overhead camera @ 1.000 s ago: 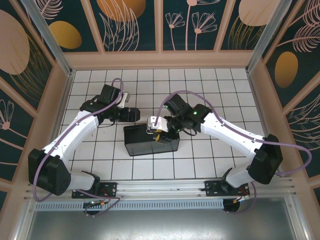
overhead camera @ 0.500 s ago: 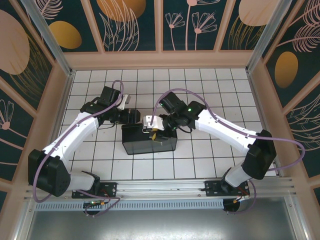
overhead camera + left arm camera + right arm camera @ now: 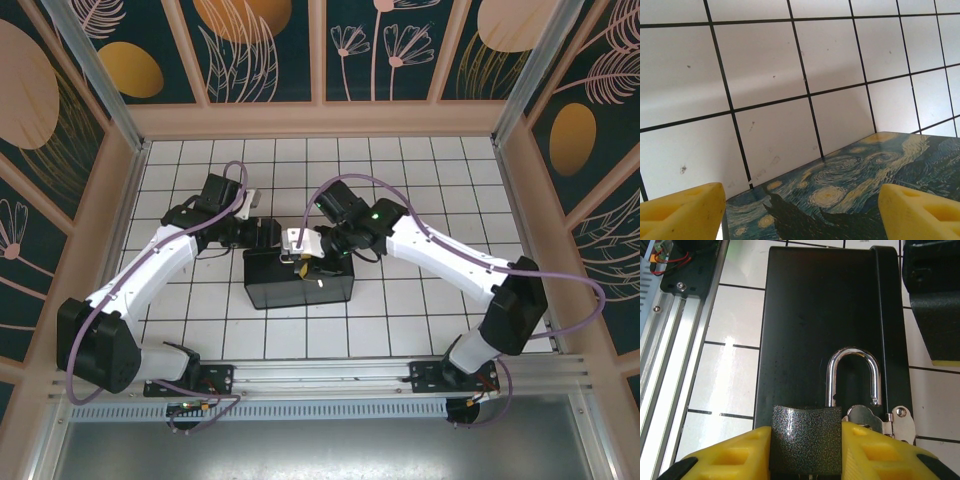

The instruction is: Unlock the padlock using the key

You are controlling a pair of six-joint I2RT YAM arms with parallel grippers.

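The padlock [image 3: 807,440], a speckled dark-grey body with a shiny U-shaped shackle [image 3: 852,371], sits between the yellow fingers of my right gripper [image 3: 807,452], which is shut on its body. One shackle leg hangs free of the body, just above the box's metal hasp [image 3: 875,417]. From above, the right gripper [image 3: 300,258] is at the top edge of the dark box [image 3: 300,285]. My left gripper [image 3: 800,212] stands open by the box's starry-night side, holding nothing. The key is hidden.
The box stands on a white tiled floor [image 3: 400,170] inside a walled cell with decorated panels. An aluminium rail [image 3: 675,370] runs along the near edge. A dark part of the left arm [image 3: 935,300] is close beside the box.
My right gripper has moved slightly left and back with the padlock in it. The left arm has barely moved.
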